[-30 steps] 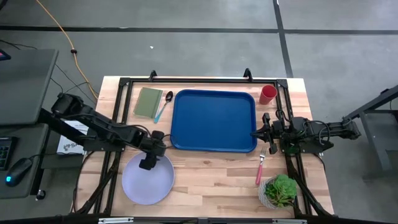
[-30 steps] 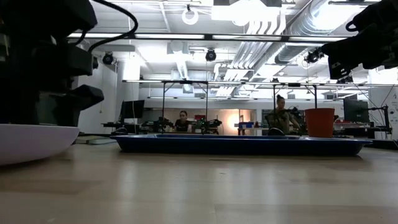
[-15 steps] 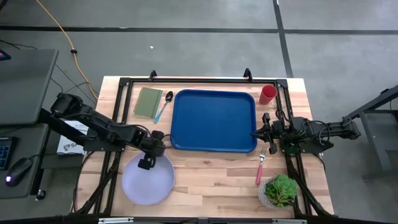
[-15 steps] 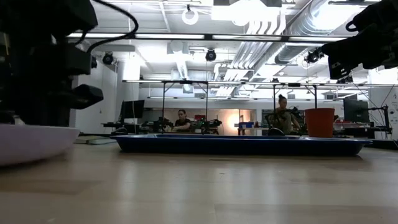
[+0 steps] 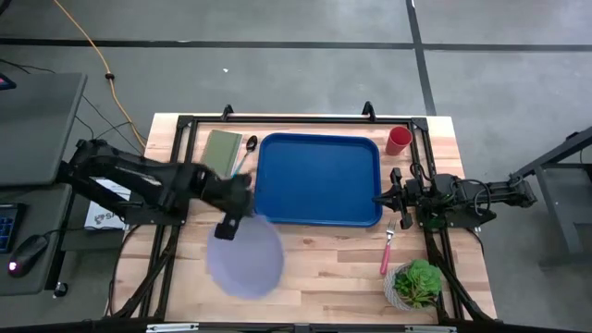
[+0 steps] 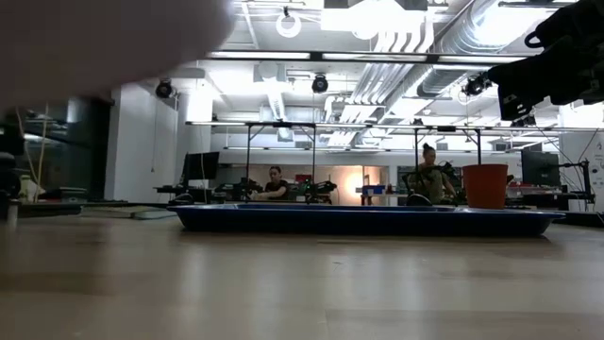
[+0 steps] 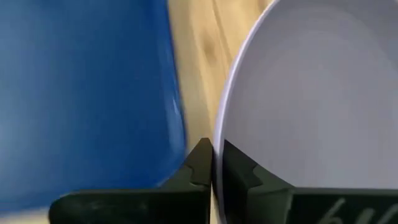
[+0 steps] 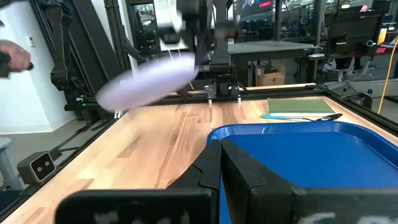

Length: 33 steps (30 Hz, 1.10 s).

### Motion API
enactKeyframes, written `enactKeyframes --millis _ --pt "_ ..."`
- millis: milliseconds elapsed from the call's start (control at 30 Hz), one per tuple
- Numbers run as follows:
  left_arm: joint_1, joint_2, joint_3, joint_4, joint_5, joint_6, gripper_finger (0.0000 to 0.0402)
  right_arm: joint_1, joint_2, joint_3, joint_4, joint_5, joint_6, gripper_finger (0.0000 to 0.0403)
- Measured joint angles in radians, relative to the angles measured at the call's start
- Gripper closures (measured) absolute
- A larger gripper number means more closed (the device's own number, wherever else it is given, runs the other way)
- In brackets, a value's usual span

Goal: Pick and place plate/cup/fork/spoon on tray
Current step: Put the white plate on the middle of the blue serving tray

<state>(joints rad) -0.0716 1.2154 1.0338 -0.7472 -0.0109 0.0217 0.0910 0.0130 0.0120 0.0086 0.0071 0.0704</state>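
Observation:
The pale lavender plate (image 5: 246, 259) hangs above the table's near left, just in front of the blue tray (image 5: 319, 178). My left gripper (image 5: 228, 228) is shut on it. The plate also shows in the right wrist view (image 8: 149, 81) and as a pale blur in the low view (image 6: 104, 47). The red cup (image 5: 399, 140) stands on the table at the tray's far right corner. The pink-handled fork (image 5: 388, 248) lies on the table right of the tray. The teal-handled spoon (image 5: 244, 157) lies left of it. My right gripper (image 5: 380, 199) waits shut at the tray's right rim. My left gripper pinches the plate's rim (image 7: 219, 134) between its two fingers, at the edge nearest the tray, one finger on the plate's upper face and one beneath. The fingers slant down from the table's left. The plate (image 8: 109, 98) is lifted clear of the table and slopes down away from the fingers.
An olive-green pad (image 5: 220, 152) lies beside the spoon at the far left. A potted green plant (image 5: 416, 284) stands at the near right corner. Bare wood runs along the near edge between plate and plant. People sit in the room beyond the table (image 6: 276, 181).
My left gripper has shut on the plate's rim, then risen and gone a little toward the tray. The plate, which lay flat on the table, has come up clear of it, tilted, and shifted toward the table's right.

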Motion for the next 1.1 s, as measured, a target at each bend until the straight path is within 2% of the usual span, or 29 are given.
enactKeyframes --millis 200,433,567,733,867,1100 --pt "0.17 0.121 0.235 0.144 -0.088 0.081 0.0401 0.0 0.0 0.0 0.0 0.0 0.0 0.0402" --pt "0.39 0.376 0.35 0.296 -0.07 0.06 0.0401 0.0 0.0 0.0 0.0 0.0 0.0 0.0402" --pt "0.494 0.527 0.369 0.293 -0.042 0.021 0.0401 0.0 0.0 0.0 0.0 0.0 0.0 0.0402" --pt "0.582 0.651 0.369 0.301 -0.026 -0.027 0.0401 0.0 0.0 0.0 0.0 0.0 0.0 0.0402" --pt "0.623 0.709 0.369 0.304 0.039 -0.069 0.0401 0.0 0.0 0.0 0.0 0.0 0.0 0.0402" --pt "0.634 0.758 0.371 0.304 0.045 -0.101 0.0401 0.0 0.0 0.0 -0.001 0.0 0.0 0.0402"
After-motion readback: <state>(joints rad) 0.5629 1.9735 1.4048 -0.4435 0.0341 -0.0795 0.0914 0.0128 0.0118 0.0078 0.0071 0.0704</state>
